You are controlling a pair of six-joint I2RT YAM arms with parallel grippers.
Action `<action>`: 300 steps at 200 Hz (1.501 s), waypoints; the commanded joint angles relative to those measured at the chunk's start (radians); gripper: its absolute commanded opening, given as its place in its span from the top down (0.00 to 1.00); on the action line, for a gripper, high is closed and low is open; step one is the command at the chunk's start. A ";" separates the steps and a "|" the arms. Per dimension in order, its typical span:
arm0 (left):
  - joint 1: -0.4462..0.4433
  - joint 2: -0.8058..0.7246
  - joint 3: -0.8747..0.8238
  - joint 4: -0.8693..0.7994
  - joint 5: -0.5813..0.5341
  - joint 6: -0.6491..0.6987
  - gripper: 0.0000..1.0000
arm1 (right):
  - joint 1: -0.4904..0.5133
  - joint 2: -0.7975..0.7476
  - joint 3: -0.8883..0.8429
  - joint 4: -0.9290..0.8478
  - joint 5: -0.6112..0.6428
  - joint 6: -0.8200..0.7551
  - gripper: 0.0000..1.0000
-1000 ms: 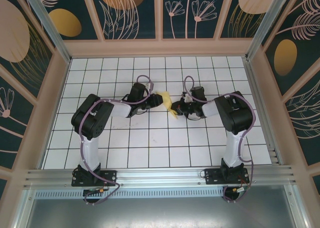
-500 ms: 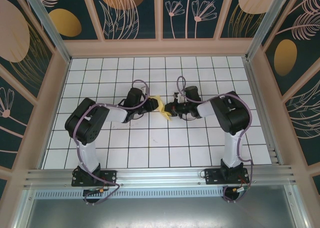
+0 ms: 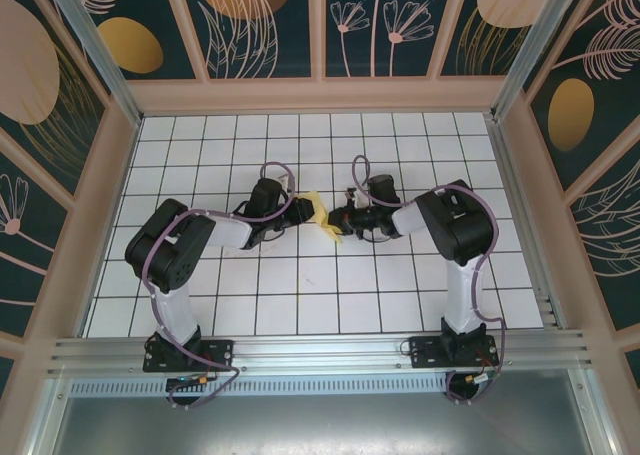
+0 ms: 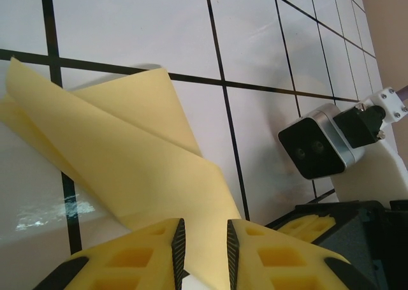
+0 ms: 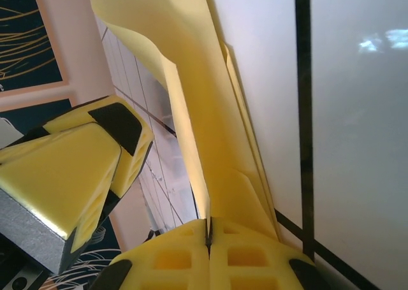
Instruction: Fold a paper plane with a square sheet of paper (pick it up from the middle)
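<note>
1. Only the right tool is gripping the paper [image 3: 322, 215] right now. The right tool [image 5: 209, 236] is squeezed fully closed, with a folded edge pinched in the seam between its tips. The left tool [image 4: 203, 252] has its tips a little way apart with the paper running down between them, so I wouldn't call that a grip yet.
2. The paper hangs between the two tools, lifted off the surface [image 3: 300, 285], not lying flat.
3. Biggest worry is a tear. The tools face each other almost tip to tip, so once the left one grips too, any pull apart goes straight into thin paper.
4. If they push closer together instead, the paper buckles and picks up a stray crease.
5. The left tool has no hold yet. A twist from the right tool [image 3: 338, 220] could slide the paper out of it.
6. In the right wrist view the layers are splayed, so pressing now would probably set a crooked fold.
7. Direction: the long axis runs straight out ahead of the right tool's tips, as a narrow strip that flares wide at the far end beside the left tool.
8. From the left tool the paper [image 4: 127, 156] fans out ahead and to the left, ending in a sharp corner at far left.
</note>
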 commanded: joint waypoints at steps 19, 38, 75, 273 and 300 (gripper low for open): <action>-0.005 0.031 0.016 0.020 0.035 0.006 0.72 | -0.016 0.028 -0.014 -0.034 0.037 0.012 1.00; -0.005 0.047 0.033 0.001 0.041 0.011 0.73 | -0.015 0.031 -0.011 -0.047 0.041 0.008 1.00; -0.005 0.073 0.065 -0.042 0.025 0.014 0.76 | -0.014 0.034 -0.006 -0.061 0.044 -0.002 1.00; -0.005 0.188 0.167 -0.347 -0.074 0.044 0.81 | 0.005 -0.083 0.136 -0.398 0.133 -0.264 0.82; -0.005 0.195 0.167 -0.351 -0.071 0.046 0.81 | 0.009 -0.117 0.139 -0.433 0.141 -0.302 0.77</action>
